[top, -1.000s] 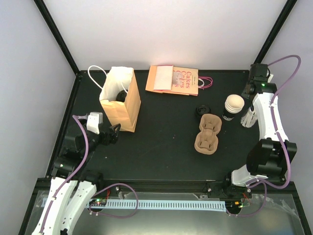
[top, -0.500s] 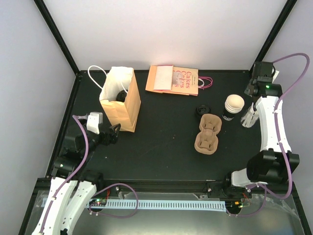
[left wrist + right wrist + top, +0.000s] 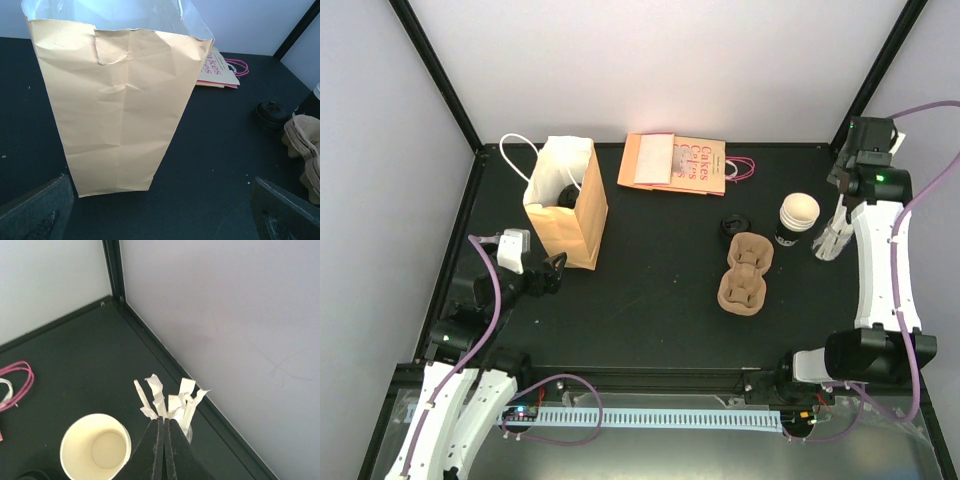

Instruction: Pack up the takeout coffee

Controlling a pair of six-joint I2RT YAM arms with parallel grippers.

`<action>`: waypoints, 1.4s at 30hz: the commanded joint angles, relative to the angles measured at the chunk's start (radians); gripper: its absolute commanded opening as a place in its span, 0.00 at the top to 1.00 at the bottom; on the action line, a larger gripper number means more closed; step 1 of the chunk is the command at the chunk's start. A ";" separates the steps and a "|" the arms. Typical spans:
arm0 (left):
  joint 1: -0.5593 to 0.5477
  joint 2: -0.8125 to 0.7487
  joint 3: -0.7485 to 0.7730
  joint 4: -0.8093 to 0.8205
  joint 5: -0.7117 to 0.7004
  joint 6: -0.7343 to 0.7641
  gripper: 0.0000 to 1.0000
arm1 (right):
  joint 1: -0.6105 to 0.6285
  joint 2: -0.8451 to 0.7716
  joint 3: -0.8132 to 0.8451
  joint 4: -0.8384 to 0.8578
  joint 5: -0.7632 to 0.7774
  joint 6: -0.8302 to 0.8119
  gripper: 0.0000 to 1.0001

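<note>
The takeout cup (image 3: 797,218) stands open and lidless at the right, cream inside; it also shows in the right wrist view (image 3: 95,447). Its black lid (image 3: 733,226) lies beside it and shows in the left wrist view (image 3: 271,112). My right gripper (image 3: 164,419) is shut, its tips pinched at the tops of the white straws (image 3: 172,400) that stand in a clear glass (image 3: 830,242) just right of the cup. My left gripper (image 3: 160,220) is open and empty, high in front of the upright paper bag (image 3: 120,105).
The open bag (image 3: 565,200) stands at the far left with a dark object inside. A flat printed bag (image 3: 675,163) lies at the back. The brown pulp carrier (image 3: 747,272) lies in front of the lid. The frame post and wall are close behind the straws.
My right wrist has risen and moved back toward the far right corner, still shut over the straws. The left arm, cup, lid and bag have not moved.
</note>
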 commanded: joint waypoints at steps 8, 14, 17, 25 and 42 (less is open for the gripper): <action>-0.005 -0.002 0.009 0.018 0.018 -0.005 0.01 | 0.012 -0.070 0.185 -0.106 -0.016 -0.011 0.99; -0.006 -0.002 0.009 0.018 0.019 -0.005 0.01 | 0.013 -0.101 0.315 -0.160 -0.114 -0.017 0.99; -0.005 -0.001 0.008 0.019 0.019 -0.005 0.01 | 0.015 -0.120 0.364 -0.170 -0.216 -0.021 0.99; -0.006 -0.002 0.009 0.019 0.017 -0.005 0.01 | 0.037 -0.158 0.366 -0.107 -0.648 -0.014 0.99; -0.006 0.001 0.009 0.014 0.002 -0.010 0.01 | 0.521 -0.068 0.337 0.158 -0.952 -0.036 0.99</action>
